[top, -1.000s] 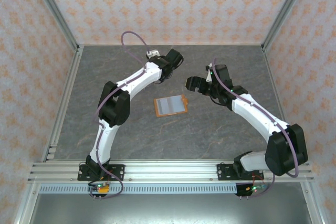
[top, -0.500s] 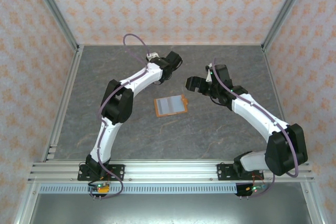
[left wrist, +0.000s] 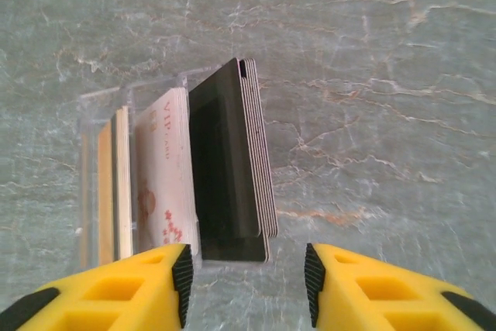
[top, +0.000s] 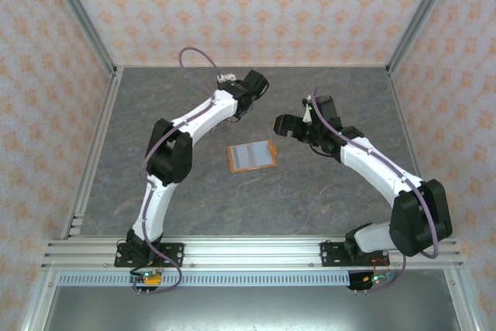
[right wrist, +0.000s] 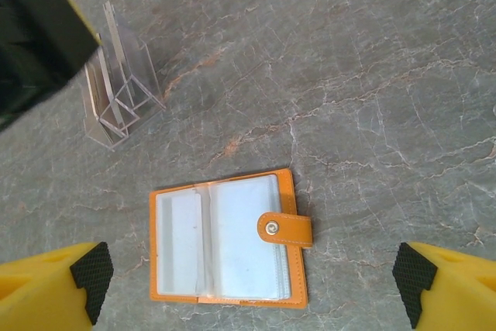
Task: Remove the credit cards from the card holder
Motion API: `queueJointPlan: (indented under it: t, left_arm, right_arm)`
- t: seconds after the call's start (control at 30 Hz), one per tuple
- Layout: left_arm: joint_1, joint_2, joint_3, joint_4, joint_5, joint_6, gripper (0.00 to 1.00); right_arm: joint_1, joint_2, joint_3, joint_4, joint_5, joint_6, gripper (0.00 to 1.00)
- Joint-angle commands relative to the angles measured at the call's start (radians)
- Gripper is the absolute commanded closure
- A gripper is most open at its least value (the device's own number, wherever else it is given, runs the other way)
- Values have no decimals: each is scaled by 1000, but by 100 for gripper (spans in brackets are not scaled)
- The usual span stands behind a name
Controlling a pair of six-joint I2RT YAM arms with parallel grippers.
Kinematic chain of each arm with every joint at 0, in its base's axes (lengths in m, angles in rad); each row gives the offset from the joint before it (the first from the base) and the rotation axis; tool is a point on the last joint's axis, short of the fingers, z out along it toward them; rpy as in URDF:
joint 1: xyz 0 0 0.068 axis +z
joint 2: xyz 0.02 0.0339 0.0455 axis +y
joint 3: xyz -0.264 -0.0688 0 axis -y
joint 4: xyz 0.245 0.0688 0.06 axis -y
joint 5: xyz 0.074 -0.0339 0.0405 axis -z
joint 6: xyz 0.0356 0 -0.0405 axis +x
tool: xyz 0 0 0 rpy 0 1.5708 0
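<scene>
The orange card holder point(top: 232, 159) lies open on the table's middle, its clear sleeves up and its snap strap point(right wrist: 285, 229) to the right. A whitish card point(right wrist: 180, 239) shows in its left sleeve. My right gripper point(right wrist: 249, 284) hovers over the card holder point(right wrist: 284, 191), open wide and empty. Three stacks of credit cards stand on edge in a clear stand point(left wrist: 132, 92): brown point(left wrist: 105, 191), whitish point(left wrist: 167, 184), black point(left wrist: 225, 176). My left gripper point(left wrist: 248, 284) is just above the black cards, open, nothing between its pads. It sits at the table's back point(top: 246, 94).
The clear stand point(right wrist: 120, 91) is left of and beyond the holder, with the left gripper's dark body point(right wrist: 39, 44) over it. Patterned walls and aluminium posts point(top: 81, 25) enclose the grey marble table point(top: 325, 199). A rail point(top: 256, 252) runs along the near edge.
The left wrist and its cable have shifted slightly at the back of the table. The right arm has shifted very slightly; the card holder has not moved.
</scene>
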Motion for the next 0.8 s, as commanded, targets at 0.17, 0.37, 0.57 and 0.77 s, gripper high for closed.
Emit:
queueJointPlan:
  t: [0.17,0.37,0.57,0.77]
  left_arm:
    - [9,-399,-328,65,91,32,26]
    - [42,-626,-642,147,157,21,9]
    - [94,-768,-882,218,221,21,0]
    - [142,-840,-1032,299,326,7,0]
  right_arm:
    - [2,69,36,-17,-105,0,9]
    - [123,156,113,-101,-8,-37,12]
    - [255,285,190,-188,93,-45,20]
    - [328,420,276,-263,155,-41,34]
